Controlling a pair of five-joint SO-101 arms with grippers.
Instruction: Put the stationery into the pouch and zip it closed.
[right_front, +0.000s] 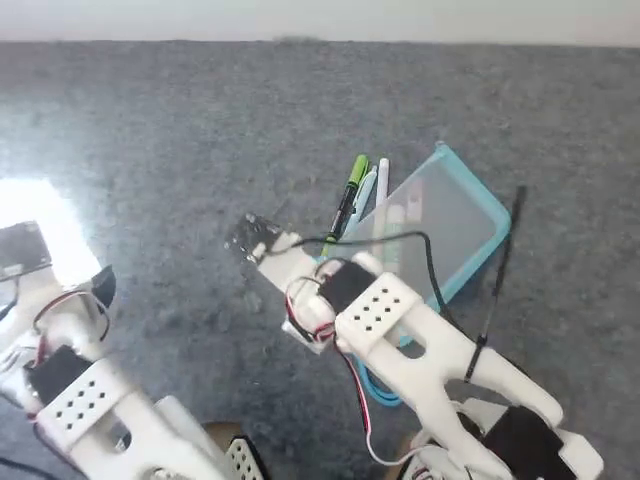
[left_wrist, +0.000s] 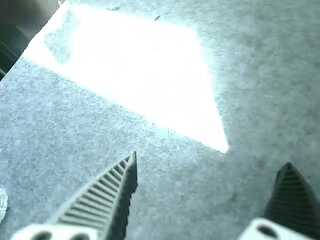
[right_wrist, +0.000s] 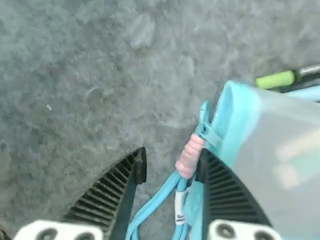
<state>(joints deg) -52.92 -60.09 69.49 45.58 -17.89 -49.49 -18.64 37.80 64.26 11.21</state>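
Note:
The translucent light-blue pouch (right_front: 455, 215) lies right of the table's middle, with pale items showing inside. A green-capped marker (right_front: 352, 190), a light-blue pen (right_front: 366, 192) and a white pen (right_front: 382, 180) stick out past its far-left edge. In the right wrist view my right gripper (right_wrist: 171, 157) is open at the pouch (right_wrist: 275, 165) corner. The pink zipper pull (right_wrist: 188, 156) sits between the fingers, against one of them, and the marker's green tip (right_wrist: 276, 79) shows beyond. My left gripper (left_wrist: 210, 162) stands open over bare grey table at the left.
A blue strap (right_front: 376, 386) trails from the pouch under the right arm (right_front: 400, 320) towards the front edge. A thin black cable of the right arm stands up at the pouch's right side. A bright patch of light (right_front: 35, 205) falls on the grey table at the left.

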